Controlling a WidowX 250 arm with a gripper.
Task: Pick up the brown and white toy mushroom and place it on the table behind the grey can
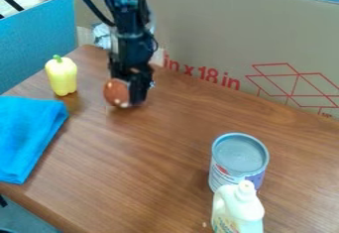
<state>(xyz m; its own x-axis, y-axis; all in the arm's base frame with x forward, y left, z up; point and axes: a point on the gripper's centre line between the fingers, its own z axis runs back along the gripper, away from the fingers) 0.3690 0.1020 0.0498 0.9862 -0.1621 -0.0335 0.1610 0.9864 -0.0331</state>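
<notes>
We see a brown wood-grain table [159,152] backed by a tall cardboard panel [212,33]. From the top edge hangs a black jointed robot arm [132,43]. A folded bright-blue cloth [27,135] lies flat at the left, cut off by the edge. At lower right, a grey-topped metal can [240,153] stands upright on its base, partly hidden by a cream plastic bottle [237,208] that the bottom edge crops. A pale-yellow bell pepper [62,76] stands stem up, seemingly steady on its broad end. Near it, towards the back, a reddish-brown rounded object [116,92] sits against the black gripper [130,99], which hides its right side; we cannot tell whether it is gripped.
</notes>
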